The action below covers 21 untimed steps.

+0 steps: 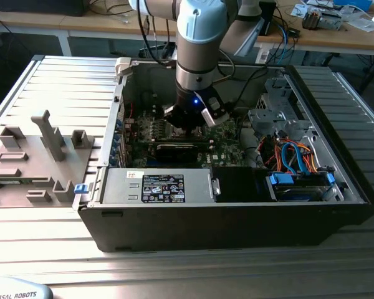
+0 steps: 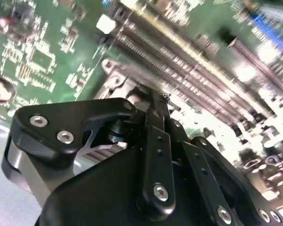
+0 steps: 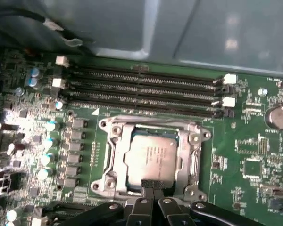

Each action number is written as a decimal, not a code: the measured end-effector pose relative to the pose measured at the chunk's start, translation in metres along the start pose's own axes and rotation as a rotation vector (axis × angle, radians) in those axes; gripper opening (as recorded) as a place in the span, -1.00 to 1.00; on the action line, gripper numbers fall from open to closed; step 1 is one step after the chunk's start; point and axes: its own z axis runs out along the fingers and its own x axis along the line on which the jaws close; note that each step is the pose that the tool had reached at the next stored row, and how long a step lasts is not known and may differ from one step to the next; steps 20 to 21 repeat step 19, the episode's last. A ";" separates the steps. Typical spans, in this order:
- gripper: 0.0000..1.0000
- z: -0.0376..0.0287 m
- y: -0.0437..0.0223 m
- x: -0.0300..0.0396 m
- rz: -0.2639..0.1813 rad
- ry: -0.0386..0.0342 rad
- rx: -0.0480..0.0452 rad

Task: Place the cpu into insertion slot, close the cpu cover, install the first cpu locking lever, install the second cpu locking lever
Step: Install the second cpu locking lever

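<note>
In the first wrist view the cpu (image 3: 152,157), a silvery square chip, lies flat in the insertion slot (image 3: 105,126) on the green motherboard. The cpu cover (image 3: 117,157), a thin silver frame, lies down around the chip, whose top shows through its window. My gripper (image 3: 153,184) is shut, its two black fingertips pressed together at the near edge of the cover and chip, with nothing seen between them. From the exterior view the gripper (image 1: 188,123) reaches down into the open computer case. The second wrist view looks past the black finger linkages to a corner of the slot (image 2: 114,77).
Several long memory slots (image 3: 141,89) run beside the socket, and a coin battery (image 3: 279,117) sits farther off. A memory module stands below the gripper in the case (image 1: 224,224). Drive cables (image 1: 293,156) fill the exterior view's right. A grey fixture tray (image 1: 31,162) stands outside.
</note>
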 end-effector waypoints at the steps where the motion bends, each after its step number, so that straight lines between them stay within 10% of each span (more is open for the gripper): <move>1: -0.79 0.0006 0.0055 -0.0006 0.000 0.0002 0.0047; 11: -0.79 -0.0362 0.0203 -0.0025 0.000 0.0071 0.0791; 21: -0.79 -0.0412 0.0210 -0.0026 0.000 0.0077 0.0852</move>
